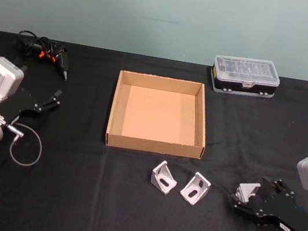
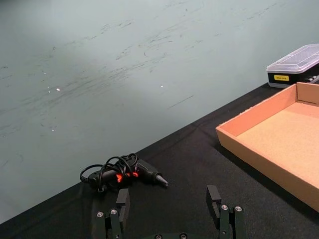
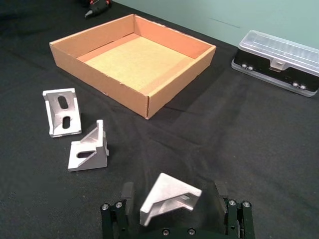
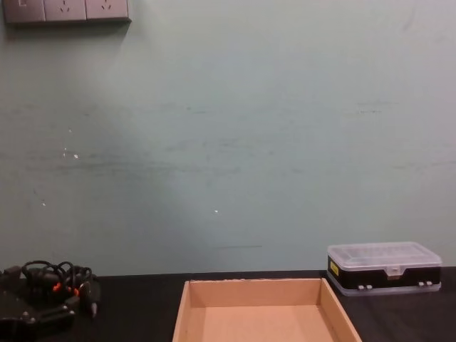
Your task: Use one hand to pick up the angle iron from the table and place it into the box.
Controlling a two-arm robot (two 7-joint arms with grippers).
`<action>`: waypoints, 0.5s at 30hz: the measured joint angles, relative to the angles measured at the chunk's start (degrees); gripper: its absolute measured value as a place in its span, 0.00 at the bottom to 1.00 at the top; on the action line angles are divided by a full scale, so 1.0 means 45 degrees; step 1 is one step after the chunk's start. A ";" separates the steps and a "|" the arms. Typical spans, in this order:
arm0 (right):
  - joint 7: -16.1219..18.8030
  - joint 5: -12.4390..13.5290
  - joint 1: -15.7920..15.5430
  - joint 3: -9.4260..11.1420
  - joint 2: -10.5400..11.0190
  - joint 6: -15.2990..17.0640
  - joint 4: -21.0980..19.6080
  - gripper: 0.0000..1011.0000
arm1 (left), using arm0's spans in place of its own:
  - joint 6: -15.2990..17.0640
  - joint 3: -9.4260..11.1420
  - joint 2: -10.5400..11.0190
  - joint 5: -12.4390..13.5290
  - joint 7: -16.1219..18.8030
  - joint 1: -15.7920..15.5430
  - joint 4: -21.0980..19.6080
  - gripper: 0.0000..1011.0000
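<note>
Three silver angle irons lie on the black table [image 1: 71,196] in front of the tan box [image 1: 111,109]. Two of them [image 1: 163,177] [image 1: 195,188] rest free near the box's front wall. The third angle iron [image 1: 246,190] [image 3: 169,196] sits on the table between the fingers of my right gripper [image 1: 246,199] [image 3: 172,191], which is open with a small gap on each side. The box [image 3: 104,82] is empty. My left gripper [image 1: 51,101] [image 2: 168,196] hangs open at the table's left, holding nothing.
A black plastic case with a clear lid [image 1: 245,77] stands at the back right of the box. A tangle of black cables with orange bits [image 1: 44,51] lies at the back left. A loop of wire [image 1: 25,145] lies by the left arm.
</note>
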 joint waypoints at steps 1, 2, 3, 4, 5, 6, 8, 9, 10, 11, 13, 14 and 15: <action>0.0011 -0.0019 0.0013 -0.0005 -0.0034 0.0004 0.0016 0.99 | 0.0000 0.0000 0.0000 0.0000 0.0000 0.0000 0.0000 1.00; 0.0021 -0.0054 0.0026 -0.0011 -0.0069 0.0013 0.0035 0.99 | 0.0000 0.0000 0.0000 0.0000 0.0000 0.0000 0.0000 1.00; 0.0030 -0.0085 0.0038 -0.0017 -0.0105 0.0023 0.0053 0.99 | 0.0000 0.0000 0.0000 0.0000 0.0000 0.0000 0.0000 1.00; 0.0048 -0.0112 0.0051 -0.0025 -0.0143 0.0035 0.0073 0.99 | 0.0000 0.0000 0.0000 0.0000 0.0000 0.0000 0.0000 1.00; 0.0048 -0.0112 0.0051 -0.0024 -0.0140 0.0036 0.0073 0.99 | 0.0000 0.0000 0.0000 0.0000 0.0000 0.0000 0.0000 1.00; 0.0049 -0.0110 0.0051 -0.0024 -0.0138 0.0035 0.0073 0.99 | 0.0000 0.0000 0.0000 0.0000 0.0000 0.0000 0.0000 1.00; 0.0050 -0.0106 0.0051 -0.0024 -0.0131 0.0034 0.0073 0.99 | 0.0000 0.0000 0.0000 0.0000 0.0000 0.0000 0.0000 1.00; 0.0050 -0.0105 0.0050 -0.0024 -0.0128 0.0034 0.0073 0.99 | 0.0000 -0.0001 0.0000 0.0000 0.0000 0.0000 0.0000 1.00; 0.0050 -0.0103 0.0049 -0.0024 -0.0124 0.0033 0.0072 0.99 | 0.0000 0.0000 0.0000 0.0000 0.0000 0.0000 0.0000 1.00; 0.0050 -0.0102 0.0048 -0.0024 -0.0122 0.0032 0.0071 0.99 | 0.0000 0.0000 0.0000 0.0000 0.0001 -0.0001 0.0000 1.00; 0.0050 -0.0100 0.0048 -0.0024 -0.0118 0.0031 0.0070 0.98 | 0.0000 0.0000 0.0000 0.0000 0.0000 0.0000 0.0000 1.00; 0.0050 -0.0097 0.0046 -0.0023 -0.0113 0.0030 0.0068 0.97 | 0.0000 -0.0001 0.0000 0.0000 0.0000 0.0000 0.0000 1.00; 0.0051 -0.0096 0.0046 -0.0023 -0.0110 0.0029 0.0068 0.95 | 0.0000 0.0000 0.0000 0.0000 0.0000 0.0000 0.0000 1.00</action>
